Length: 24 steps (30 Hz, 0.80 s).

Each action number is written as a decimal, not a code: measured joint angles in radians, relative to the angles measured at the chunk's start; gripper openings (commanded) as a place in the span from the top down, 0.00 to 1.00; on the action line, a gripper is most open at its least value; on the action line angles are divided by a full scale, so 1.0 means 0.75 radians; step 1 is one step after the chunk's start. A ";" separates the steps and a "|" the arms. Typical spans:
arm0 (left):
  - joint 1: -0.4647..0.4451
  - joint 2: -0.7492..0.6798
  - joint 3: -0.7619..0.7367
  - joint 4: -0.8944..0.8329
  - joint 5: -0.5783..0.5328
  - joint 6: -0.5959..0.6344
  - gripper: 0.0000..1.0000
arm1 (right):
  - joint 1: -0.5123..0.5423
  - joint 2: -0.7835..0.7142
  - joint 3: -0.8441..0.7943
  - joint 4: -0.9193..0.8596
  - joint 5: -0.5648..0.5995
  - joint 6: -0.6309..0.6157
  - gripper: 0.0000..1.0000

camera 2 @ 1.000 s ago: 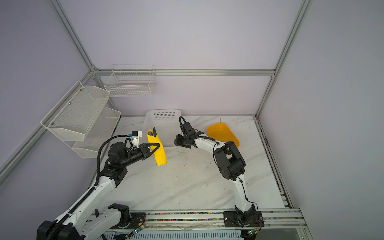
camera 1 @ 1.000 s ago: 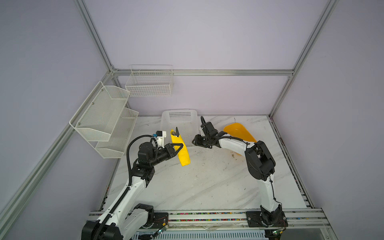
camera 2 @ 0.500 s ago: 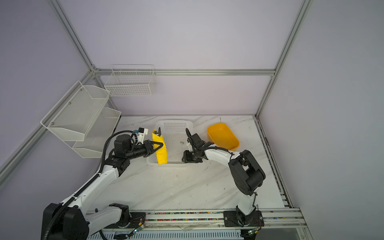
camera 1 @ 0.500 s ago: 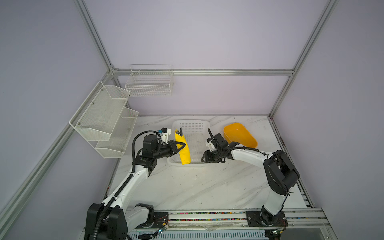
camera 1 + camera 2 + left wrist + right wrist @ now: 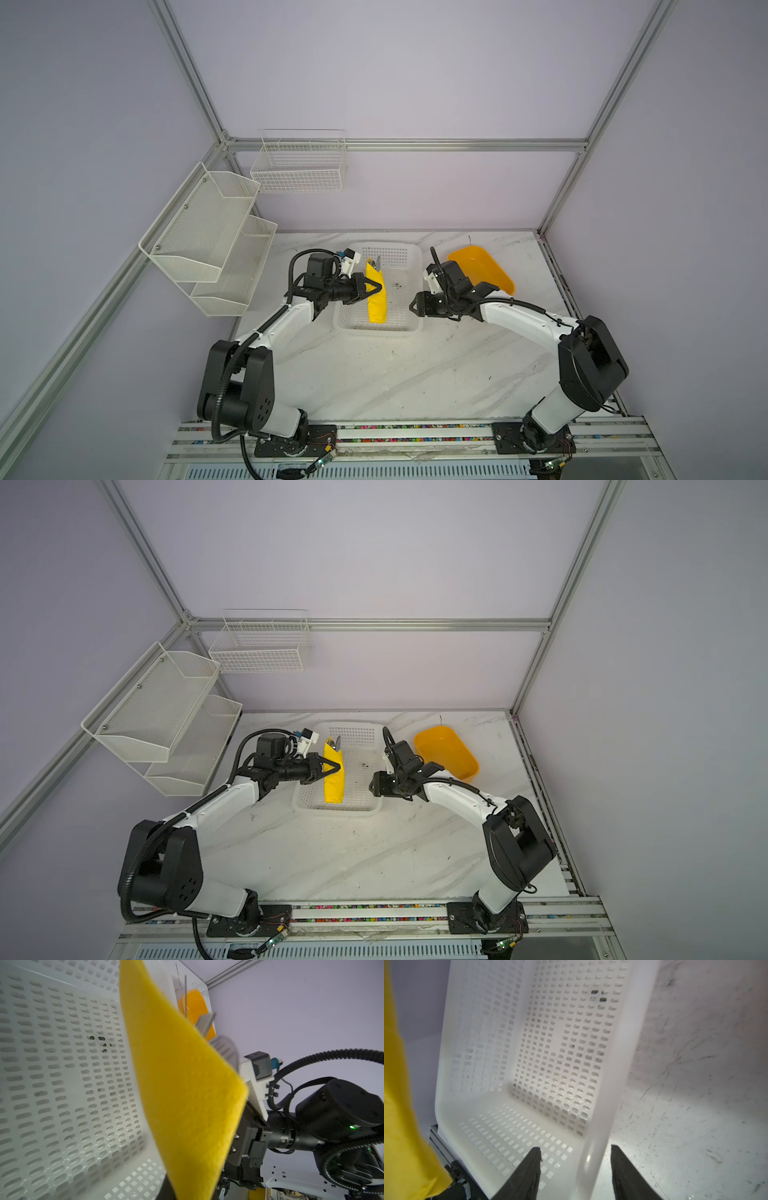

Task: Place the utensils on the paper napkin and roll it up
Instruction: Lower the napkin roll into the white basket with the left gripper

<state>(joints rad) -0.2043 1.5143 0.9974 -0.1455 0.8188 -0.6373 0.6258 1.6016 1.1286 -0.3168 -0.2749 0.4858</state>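
Both top views set high above front edge, tilted down, nearly identical — whole tabletop (image 5: 395, 374) and both arms covered. Left wrist view held very close to paper napkin (image 5: 182, 1088), white basket (image 5: 52, 1064) behind. Right wrist view pointed into same basket at close range — shared by all views.

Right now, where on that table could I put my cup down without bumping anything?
The wide marble tabletop between the white basket and the arm bases is bare. The back is crowded: the left gripper holds the yellow napkin roll over the basket, the right gripper straddles its wall, and the orange tub sits beside.
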 measured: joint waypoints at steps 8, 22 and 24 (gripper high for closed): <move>-0.046 0.234 0.179 -0.091 -0.023 0.091 0.95 | -0.056 -0.159 -0.077 0.177 -0.001 0.085 0.40; -0.125 0.568 0.421 -0.160 -0.053 0.110 0.95 | -0.056 -0.154 -0.187 0.345 -0.013 0.213 0.41; -0.136 0.612 0.436 -0.164 -0.051 0.109 0.95 | -0.056 -0.154 -0.187 0.348 -0.013 0.213 0.41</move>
<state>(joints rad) -0.3061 1.9732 1.3243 -0.2687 0.7807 -0.5552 0.5835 1.4860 0.9886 -0.0559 -0.2844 0.6456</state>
